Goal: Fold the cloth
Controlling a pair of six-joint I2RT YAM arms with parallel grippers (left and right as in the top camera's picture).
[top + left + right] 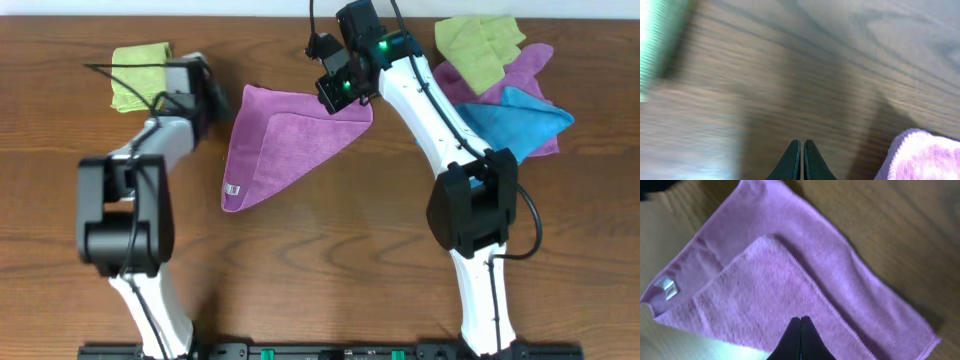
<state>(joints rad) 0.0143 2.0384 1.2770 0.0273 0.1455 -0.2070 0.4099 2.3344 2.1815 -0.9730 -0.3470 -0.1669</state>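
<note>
Wooden tabletop (330,250): the purple cloth (275,140) is laid near the far edge, folded into a triangle. The right gripper (800,325) is held shut above it and the left gripper (802,147) shut beside it, both empty, probably to spare the fold.

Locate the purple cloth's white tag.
In the overhead view, the white tag sits at the lower-left corner of the folded purple cloth, just right of the left arm. The right wrist view shows it at far left.
</note>
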